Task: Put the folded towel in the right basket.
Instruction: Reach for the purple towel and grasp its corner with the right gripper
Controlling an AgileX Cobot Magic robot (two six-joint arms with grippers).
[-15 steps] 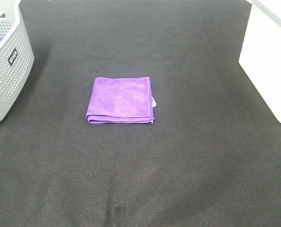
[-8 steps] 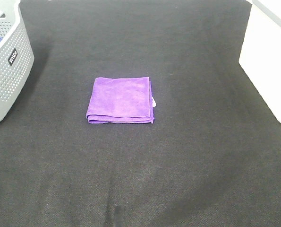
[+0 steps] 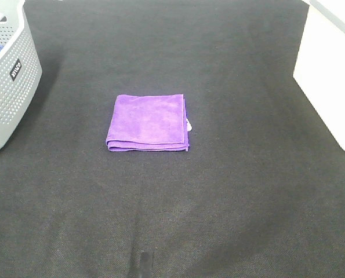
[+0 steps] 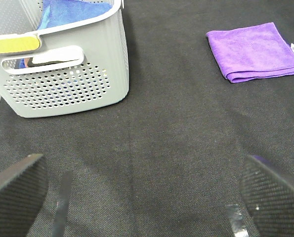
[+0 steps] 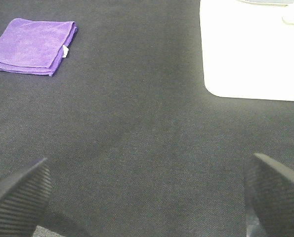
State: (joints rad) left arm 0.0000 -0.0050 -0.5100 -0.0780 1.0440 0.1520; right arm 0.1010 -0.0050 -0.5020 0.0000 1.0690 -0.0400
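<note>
On the black mat (image 3: 230,191) the folded towel (image 3: 148,123) was found lying flat (white tag showing) | right basket (image 3: 329,75) was seen well apart | left gripper (image 4: 144,193) and right gripper (image 5: 147,197) were held spread

Cropped, hidden, unreadable
Grey perforated plastic basket (image 3: 10,87) cut by the left frame edge, its black label (image 3: 15,68) too small to read; white smooth-walled basket (image 3: 329,75) cut by the right edge, washed out; blue cloth (image 4: 77,7) half hidden behind the grey rim.

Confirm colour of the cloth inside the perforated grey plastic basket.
It is a blue cloth, clearest in the left wrist view.
</note>
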